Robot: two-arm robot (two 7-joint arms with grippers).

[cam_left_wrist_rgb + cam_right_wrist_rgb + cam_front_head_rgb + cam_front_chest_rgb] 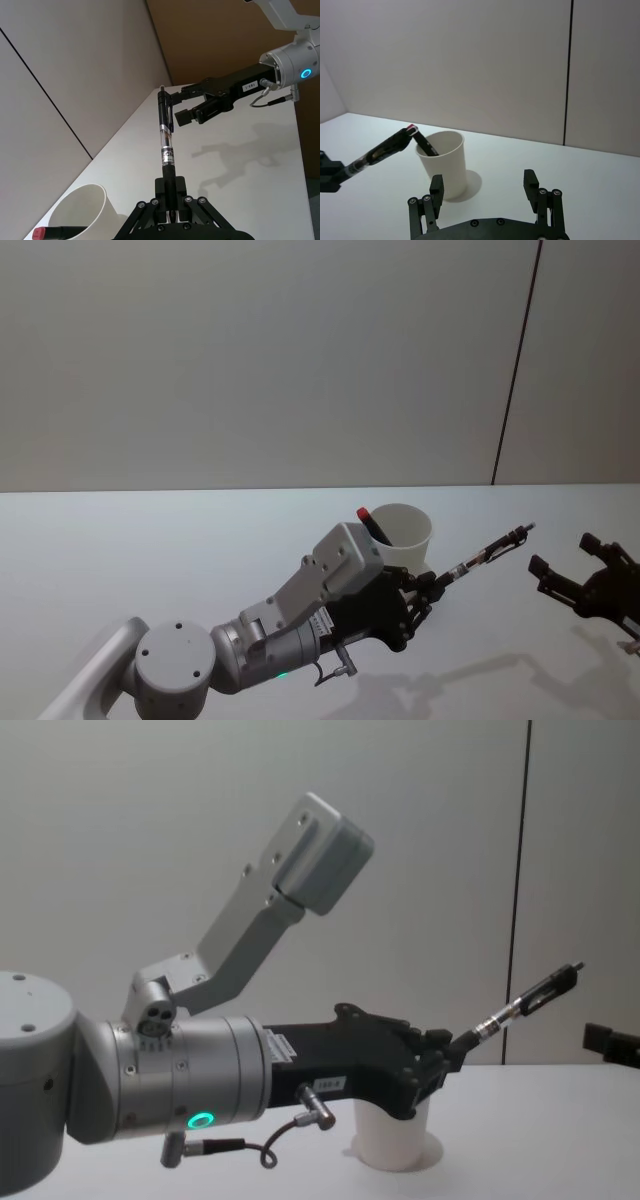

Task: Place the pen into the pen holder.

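A black pen (490,548) with a clear middle sticks out of my left gripper (430,590), which is shut on its lower end. The pen (520,1002) slants up and to the right, above the table, beside the pen holder. The pen holder (405,530) is a white paper cup standing just behind my left gripper (170,192). A second pen with a red end (372,523) leans inside it. My right gripper (563,553) hangs open at the right, close to the held pen's (165,140) far end but apart from it.
The white table (150,550) runs back to a plain grey wall with a dark vertical seam (515,370). My left arm's body (200,1090) is large in the chest view and hides part of the cup (395,1135).
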